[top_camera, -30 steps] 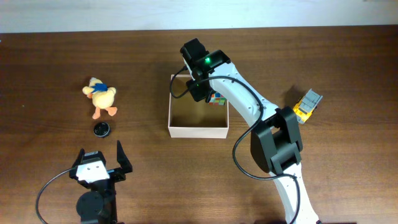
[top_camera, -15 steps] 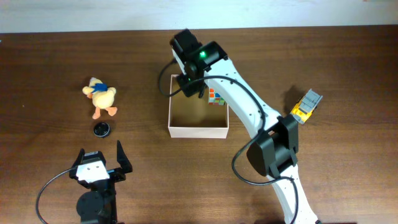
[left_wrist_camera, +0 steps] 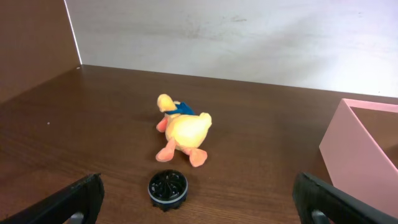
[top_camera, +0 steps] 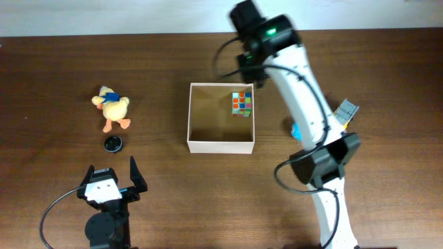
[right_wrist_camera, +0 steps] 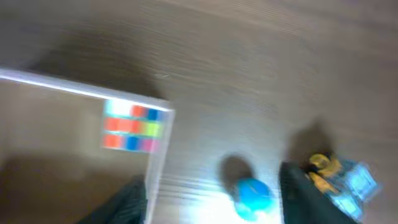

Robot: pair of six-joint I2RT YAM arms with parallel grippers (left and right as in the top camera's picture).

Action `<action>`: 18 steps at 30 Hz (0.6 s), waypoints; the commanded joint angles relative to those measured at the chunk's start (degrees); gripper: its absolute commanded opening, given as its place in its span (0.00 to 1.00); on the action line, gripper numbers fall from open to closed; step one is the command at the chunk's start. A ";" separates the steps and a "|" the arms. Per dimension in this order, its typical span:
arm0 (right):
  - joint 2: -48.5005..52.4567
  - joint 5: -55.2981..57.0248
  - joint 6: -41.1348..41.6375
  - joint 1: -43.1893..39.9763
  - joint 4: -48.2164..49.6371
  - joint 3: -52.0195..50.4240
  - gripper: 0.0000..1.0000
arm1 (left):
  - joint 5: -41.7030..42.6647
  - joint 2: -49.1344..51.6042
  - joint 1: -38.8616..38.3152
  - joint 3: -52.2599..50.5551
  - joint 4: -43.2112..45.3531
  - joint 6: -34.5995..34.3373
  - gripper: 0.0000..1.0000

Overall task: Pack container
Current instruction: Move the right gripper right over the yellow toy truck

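Two end effectors, then: how does each stand? asks the first observer.

The left end effector is held up at the near edge of the tabletop, its fingers spread wide with nothing between them, answers the second. The right end effector hangs past the far right corner of the container. Its wrist view is blurred, yet the two dark fingers show well apart and bare.

And the container itself?

It rests near the middle of the tabletop, a square shallow box, white outside and tan inside, open side up. A colourful puzzle cube lies inside it, against the far right corner.

What lies outside it?

To the left, well apart from the box, a yellow plush duck with a blue scarf lies on the tabletop. A small black round disc sits just beside its feet, on the near side. To the right, a yellow and grey toy vehicle and a small blue ball lie near each other. The right arm partly hides both in the overhead view.
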 commanded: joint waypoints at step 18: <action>-0.87 -4.37 7.30 -16.79 -3.72 -21.03 0.73 | 1.01 -0.48 0.31 -0.35 0.17 -0.74 0.99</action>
